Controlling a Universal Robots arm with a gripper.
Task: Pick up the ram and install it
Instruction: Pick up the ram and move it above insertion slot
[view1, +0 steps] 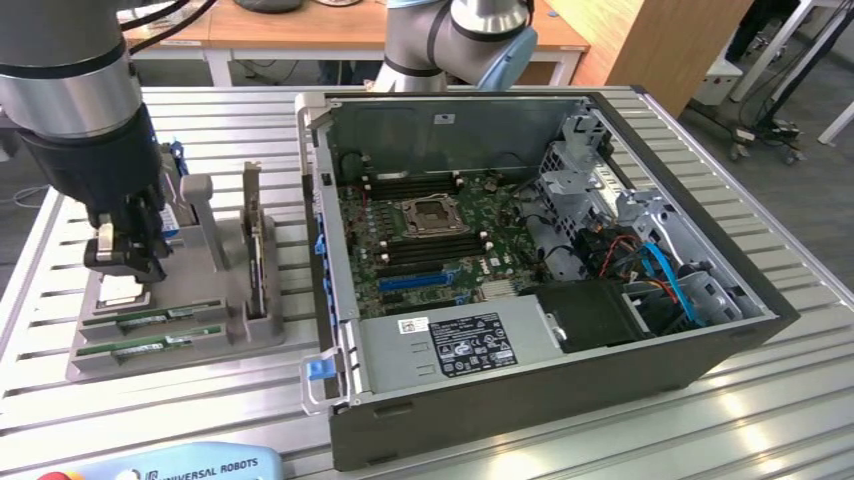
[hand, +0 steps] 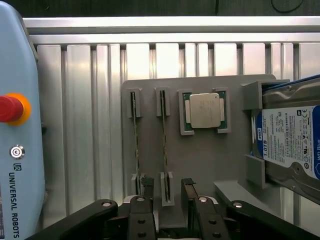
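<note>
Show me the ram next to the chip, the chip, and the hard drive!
ram (hand: 164, 145), wrist view, middle of its thin upper edge.
chip (hand: 205, 110), wrist view, centre of its silver lid.
hard drive (hand: 287, 142), wrist view, on its white label.

A slatted metal table (view1: 774, 400) carries an open computer case (view1: 561, 390), its green motherboard (view1: 441, 240) exposed with an empty processor socket (view1: 435, 215) near the middle. A labelled grey power supply (view1: 454, 345) sits along the near wall, with blue cables (view1: 667, 275) beside it. On a grey holder (hand: 210, 165) next to the case, a square silver processor (hand: 204, 110) lies in a recess, with a blue-labelled hard drive (hand: 290, 142) standing on edge beside it. A light-blue controller (hand: 15, 75) with a red button (hand: 10, 108) lies nearby.
</note>
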